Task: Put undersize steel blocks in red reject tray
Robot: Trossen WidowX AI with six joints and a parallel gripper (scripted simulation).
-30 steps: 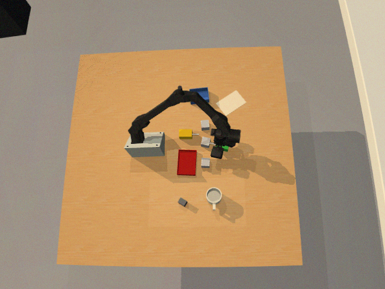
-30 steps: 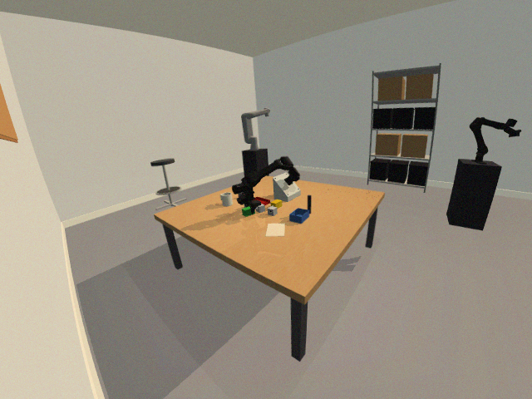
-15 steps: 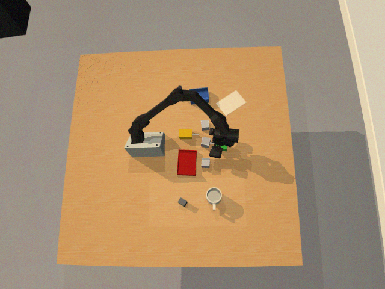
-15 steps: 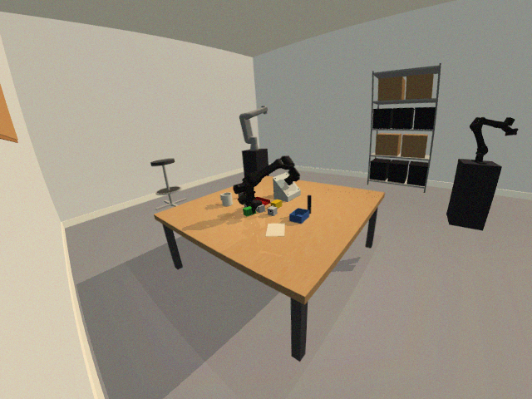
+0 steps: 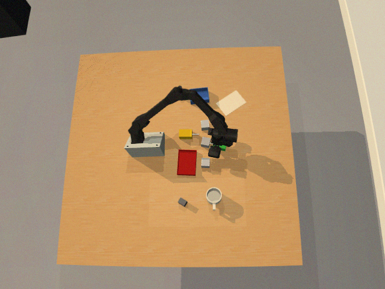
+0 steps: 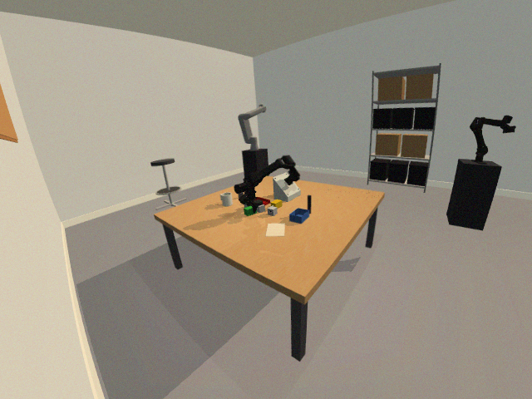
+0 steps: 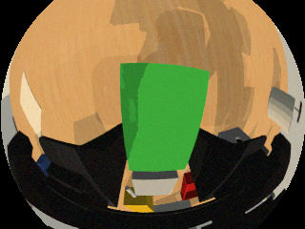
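Beside middle steel block (image 5: pixel 205 142) (image 6: pixel 260 209) (image 7: pixel 154 185): gripper (image 5: pixel 218 147) (image 6: pixel 254 209) (image 7: pixel 155 124) part-open, clamped on green gauge (image 5: pixel 222 147) (image 6: pixel 248 210) (image 7: pixel 166 116). Red tray (image 5: pixel 186 162) (image 6: pixel 263 201) (image 7: pixel 189 187) near, yellow-handled tool (image 5: pixel 185 133) (image 6: pixel 276 204) (image 7: pixel 138 208) too.

Green gauge (image 7: pixel 164 116) between claw fingers
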